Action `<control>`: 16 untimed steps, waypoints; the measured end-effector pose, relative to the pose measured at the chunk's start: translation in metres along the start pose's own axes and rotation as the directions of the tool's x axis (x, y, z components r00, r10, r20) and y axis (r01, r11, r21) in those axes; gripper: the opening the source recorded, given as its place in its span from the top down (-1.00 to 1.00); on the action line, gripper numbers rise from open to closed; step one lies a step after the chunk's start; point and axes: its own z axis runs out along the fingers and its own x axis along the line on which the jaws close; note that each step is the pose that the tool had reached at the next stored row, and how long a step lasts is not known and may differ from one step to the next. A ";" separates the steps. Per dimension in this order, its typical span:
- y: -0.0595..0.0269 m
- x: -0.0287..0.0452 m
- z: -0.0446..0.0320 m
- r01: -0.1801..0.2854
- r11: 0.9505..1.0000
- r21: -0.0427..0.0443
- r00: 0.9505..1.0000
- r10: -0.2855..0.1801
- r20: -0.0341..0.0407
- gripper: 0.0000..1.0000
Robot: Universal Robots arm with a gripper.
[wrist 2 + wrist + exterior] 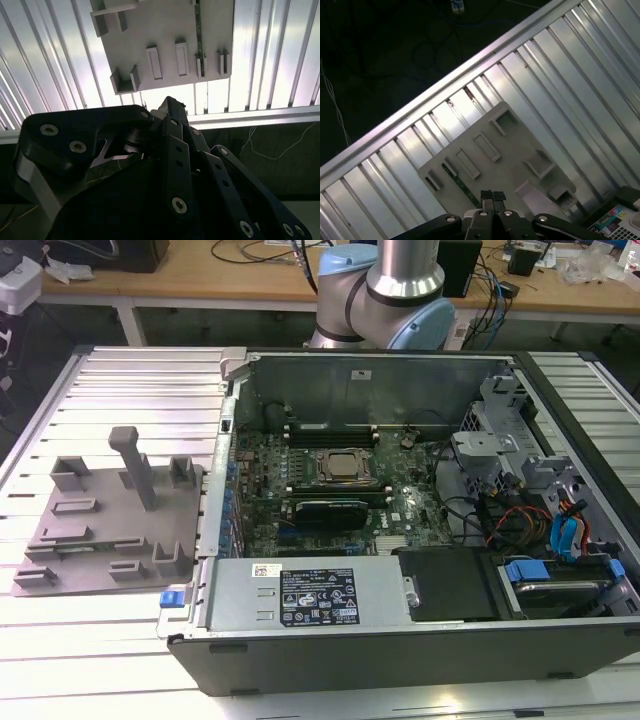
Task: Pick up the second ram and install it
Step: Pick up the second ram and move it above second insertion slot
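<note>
While my gripper (492, 196) hangs high over the grey fixture plate (515, 145), its two black fingertips are pressed flat together with nothing between them: closed on air. The second ram (459, 181) is on that plate, a long, thin green board standing on edge in small slotted blocks along one side. In the second wrist view it is no more than a narrow green line. The plate is matte and pale, with rectangular pockets, U-shaped brackets and one squared upright post (133, 465). It lies on the table (130, 390) of ribbed, glossy aluminium slats. At the exterior view's right of the plate is the open computer case (400, 640), a dark metal box on its side. Inside it are a green motherboard (400, 510) and a square metal CPU socket (345, 468).
</note>
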 end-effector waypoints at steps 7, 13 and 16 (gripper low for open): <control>0.0000 0.0000 0.0000 0.097 0.995 -0.002 0.995 -0.097 -0.004 0.84; 0.0000 0.0000 0.0000 0.160 0.987 -0.004 0.987 -0.160 -0.007 0.84; 0.0000 0.0000 0.0000 0.194 0.981 -0.005 0.981 -0.194 -0.008 0.84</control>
